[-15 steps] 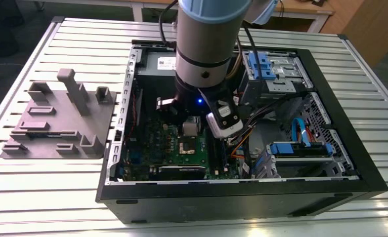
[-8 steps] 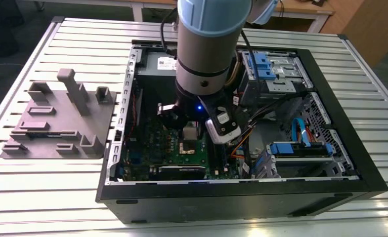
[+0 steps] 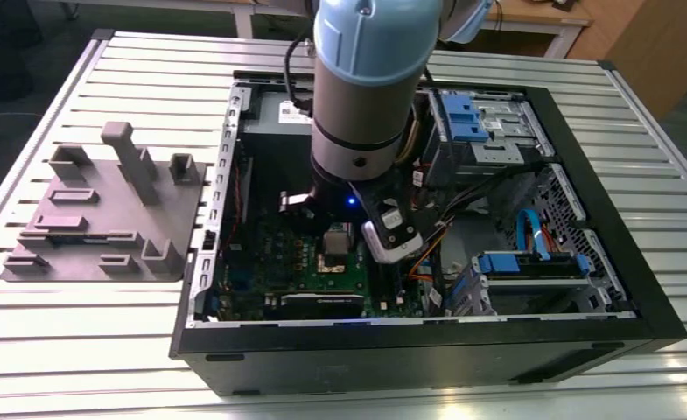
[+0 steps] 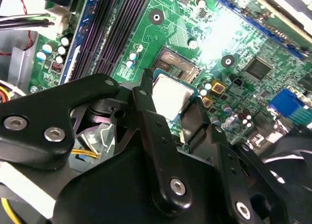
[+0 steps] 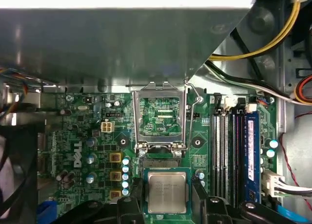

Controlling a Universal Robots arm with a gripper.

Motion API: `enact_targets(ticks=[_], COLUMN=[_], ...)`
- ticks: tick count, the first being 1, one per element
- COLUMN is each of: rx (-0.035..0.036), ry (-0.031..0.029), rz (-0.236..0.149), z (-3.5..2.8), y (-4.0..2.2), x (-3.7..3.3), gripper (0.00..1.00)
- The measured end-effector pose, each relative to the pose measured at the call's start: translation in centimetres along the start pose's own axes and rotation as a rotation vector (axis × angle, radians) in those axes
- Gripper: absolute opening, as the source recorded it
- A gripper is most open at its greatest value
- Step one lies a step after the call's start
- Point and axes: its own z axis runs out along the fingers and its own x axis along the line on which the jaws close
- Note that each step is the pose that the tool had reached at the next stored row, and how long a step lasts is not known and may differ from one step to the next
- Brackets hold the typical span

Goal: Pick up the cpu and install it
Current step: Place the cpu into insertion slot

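The cpu (image 5: 167, 192), a small square chip with a silver-grey top, sits between my gripper's black fingers (image 5: 137, 196) in both wrist views. My gripper (image 5: 167, 186) is shut on its two opposite edges. The chip hangs low over the open socket (image 5: 161, 163) of the green motherboard (image 5: 83, 136). The socket's metal frame (image 5: 160, 116) is swung up and stands open beyond it. In the second wrist view the cpu (image 4: 171, 93) partly covers the socket (image 4: 176, 63), with my gripper (image 4: 170, 101) around it. In the exterior view the arm (image 3: 361, 105) reaches down into the computer case (image 3: 437, 350).
A grey power supply box (image 5: 122, 44) overhangs the board just beyond the socket frame. Memory slots (image 5: 233, 151) run along one side, with yellow and white cables (image 5: 263, 44) nearby. Blue drive bays (image 3: 478, 118) line the case. A grey fixture block (image 3: 104, 210) stands on the slatted table at the exterior view's left.
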Motion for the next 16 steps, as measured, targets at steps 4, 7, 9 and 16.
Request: enact_targets(ticks=[4, 7, 9, 16], rx=[-0.0001, -0.0003, 0.0000, 0.0000], ry=[0.0000, 0.0000, 0.0001, 0.0005], rz=[0.000, 0.000, 0.000, 0.000], z=[0.73, 1.23, 1.24, 1.97], y=[-0.08, -0.13, -0.13, -0.18], x=[-0.01, -0.02, -0.02, 0.19], gripper=[0.47, 0.47, 0.47, 0.47])
